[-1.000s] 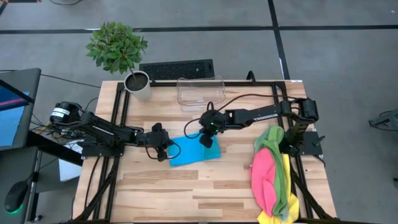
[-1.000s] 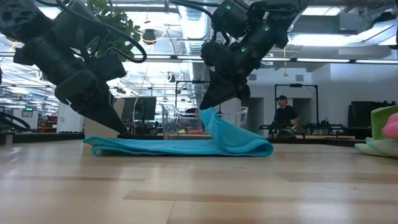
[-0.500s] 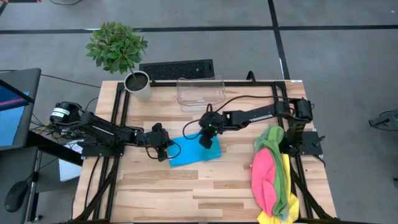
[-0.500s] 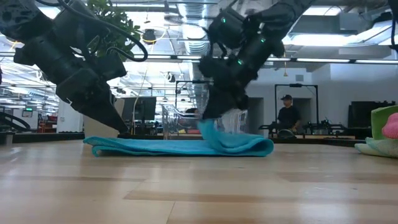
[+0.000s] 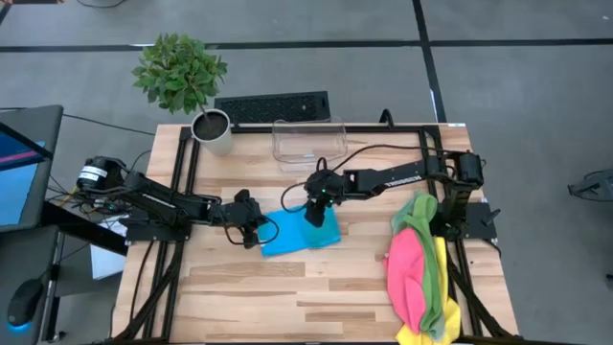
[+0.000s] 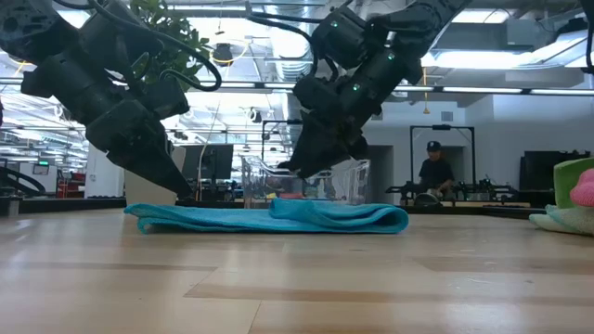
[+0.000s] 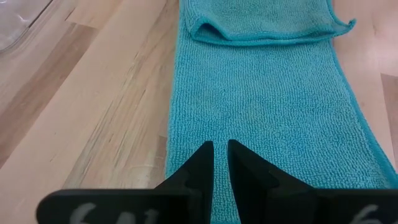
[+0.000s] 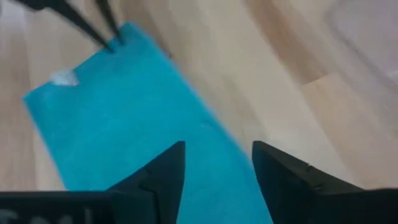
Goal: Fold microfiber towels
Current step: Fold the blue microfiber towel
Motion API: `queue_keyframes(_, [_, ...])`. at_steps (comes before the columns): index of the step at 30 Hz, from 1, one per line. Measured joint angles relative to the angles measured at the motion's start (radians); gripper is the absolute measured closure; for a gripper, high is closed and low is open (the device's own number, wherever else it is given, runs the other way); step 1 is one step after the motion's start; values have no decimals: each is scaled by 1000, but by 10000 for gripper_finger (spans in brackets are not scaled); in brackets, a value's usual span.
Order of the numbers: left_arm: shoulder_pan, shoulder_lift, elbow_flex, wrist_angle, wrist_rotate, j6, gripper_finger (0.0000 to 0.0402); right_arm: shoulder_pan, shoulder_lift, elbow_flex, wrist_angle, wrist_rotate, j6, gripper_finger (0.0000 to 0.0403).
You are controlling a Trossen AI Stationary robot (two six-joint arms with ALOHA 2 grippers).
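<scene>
A bright blue microfiber towel (image 5: pixel 299 233) lies flat on the wooden table, and its right end is folded over onto itself (image 7: pixel 261 18). My left gripper (image 5: pixel 259 233) is shut, with its tips down on the towel's left end. My right gripper (image 5: pixel 316 217) hovers open just above the folded right part (image 6: pixel 334 211), touching nothing. A pile of green, pink and yellow towels (image 5: pixel 420 273) rests on the table's right edge. My left gripper presses its shut fingertips (image 7: pixel 205 152) down on the towel's upper face near its left end (image 7: pixel 214 130). It comes slanting down from the table's left side. The towel lies flat on the table beneath the tips.
A clear plastic bin (image 5: pixel 308 142) stands at the far edge, with a potted plant (image 5: pixel 211 129) to its left and a keyboard (image 5: pixel 273 105) behind. The near half of the table is bare wood. A person (image 6: pixel 432 172) stands in the room beyond.
My right gripper has sunk a little with the raised towel edge it held, then opened and let go. That edge has dropped, and the folded layer now lies flat on the rest of the towel. The left end has stayed in place.
</scene>
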Motion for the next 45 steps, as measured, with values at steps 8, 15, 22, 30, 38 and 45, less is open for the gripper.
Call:
queue_keyframes(8, [0, 0, 0, 1, -3, 5, 363, 64, 63, 0, 140, 109, -28, 196])
queue_keyframes(15, [0, 0, 0, 0, -5, 5, 363, 30, 102, -1, 154, 113, -81, 214])
queue_keyframes(22, [0, 0, 0, 2, -6, 5, 363, 25, 171, 1, 199, 113, -82, 230])
queue_keyframes(30, [0, 0, 0, 5, -8, 5, 364, -2, 169, 0, 240, 178, -105, 246])
queue_keyframes(38, [0, 0, 0, 8, -8, -12, 364, 35, 61, 1, 218, 182, -116, 257])
queue_keyframes(45, [0, 0, 0, 9, -10, -12, 364, 100, 95, -9, 193, 240, -115, 270])
